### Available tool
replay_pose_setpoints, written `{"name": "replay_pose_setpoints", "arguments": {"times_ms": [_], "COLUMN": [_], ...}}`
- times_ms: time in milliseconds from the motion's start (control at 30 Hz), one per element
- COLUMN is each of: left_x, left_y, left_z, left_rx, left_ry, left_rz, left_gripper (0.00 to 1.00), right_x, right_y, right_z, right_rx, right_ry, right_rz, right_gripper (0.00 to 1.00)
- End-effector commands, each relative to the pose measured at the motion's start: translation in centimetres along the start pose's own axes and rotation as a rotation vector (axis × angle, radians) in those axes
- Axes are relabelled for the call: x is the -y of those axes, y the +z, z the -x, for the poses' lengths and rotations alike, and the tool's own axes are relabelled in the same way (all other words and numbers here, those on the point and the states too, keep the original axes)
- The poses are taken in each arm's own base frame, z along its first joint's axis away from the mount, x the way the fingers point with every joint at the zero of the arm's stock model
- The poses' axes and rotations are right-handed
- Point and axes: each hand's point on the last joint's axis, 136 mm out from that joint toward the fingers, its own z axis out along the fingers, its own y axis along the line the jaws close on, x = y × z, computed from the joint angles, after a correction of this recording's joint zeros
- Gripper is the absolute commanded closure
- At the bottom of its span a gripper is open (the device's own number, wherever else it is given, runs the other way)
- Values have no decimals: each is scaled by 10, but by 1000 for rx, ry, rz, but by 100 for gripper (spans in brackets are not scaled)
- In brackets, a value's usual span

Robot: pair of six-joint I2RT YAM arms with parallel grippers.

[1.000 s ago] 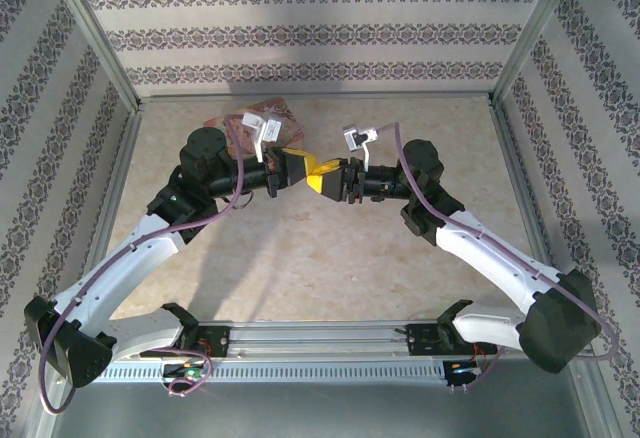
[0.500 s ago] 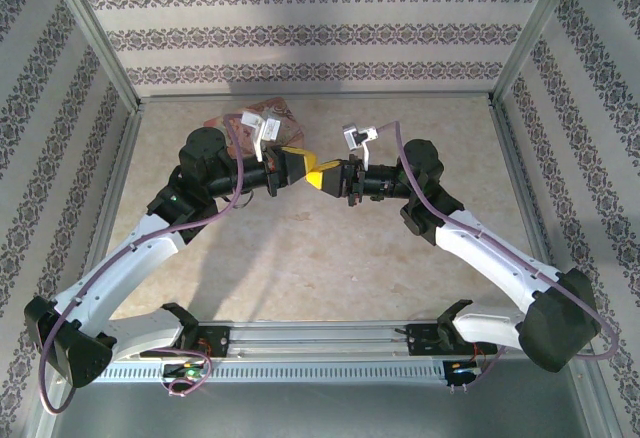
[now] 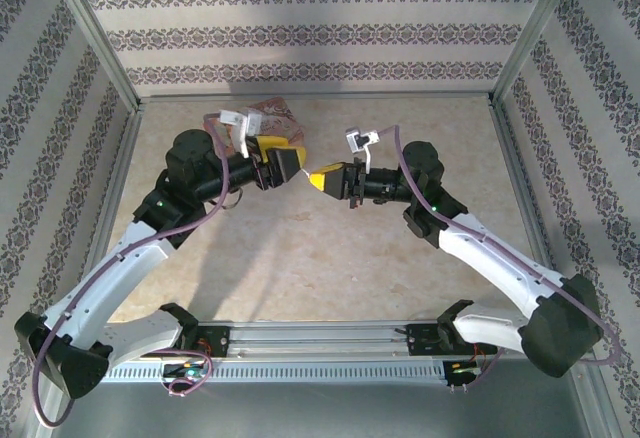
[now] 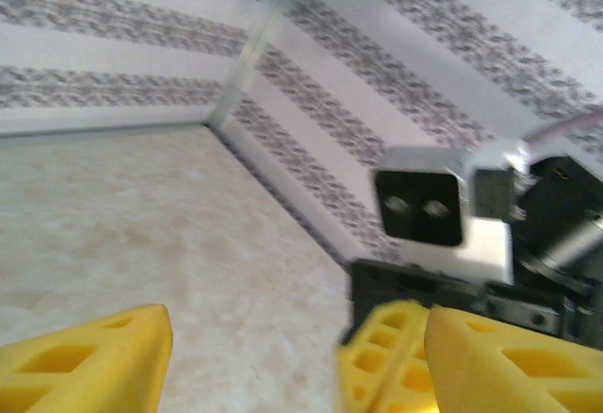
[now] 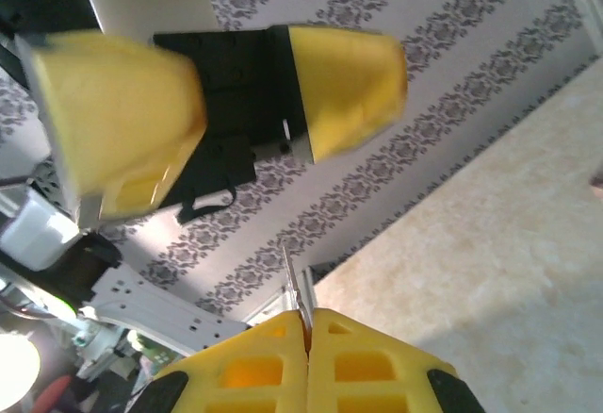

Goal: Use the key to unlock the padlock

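Key [image 5: 291, 279] pinched in the right gripper [image 5: 308, 321], facing the left gripper [image 3: 284, 164]

The key shows as a thin silvery sliver poking out from between the right gripper's yellow fingers, which are pressed flat together on it. From above, both grippers hang over the far middle of the table [image 3: 300, 258], their tips near each other but apart. The left gripper's fingers are spread wide. A pink box [image 3: 268, 114] lies on the table just behind it.
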Motion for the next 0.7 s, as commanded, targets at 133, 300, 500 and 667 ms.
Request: {"name": "replay_pose_setpoints", "arguments": {"times_ms": [133,300,500,667], "left_x": [-79,-127,-178,-216], "left_y": [-9,9,43,76], "left_z": [15,10,-6,-22], "left_rx": [-7,-101,-255,-358], "left_ry": [3,24,61,73], "left_rz": [365,504,626,682], "left_gripper": [8,1,1,1], "right_x": [26,47,73,85], "right_y": [-20,-34,-54,-65], "right_z": [-18,-32,-52,-64], "right_rx": [-40,-88,-163,-188], "right_ry": [-32,-31,-18,-13], "right_rz": [-195,-351,-538,-611], "right_gripper": [100,100,100,100]}}
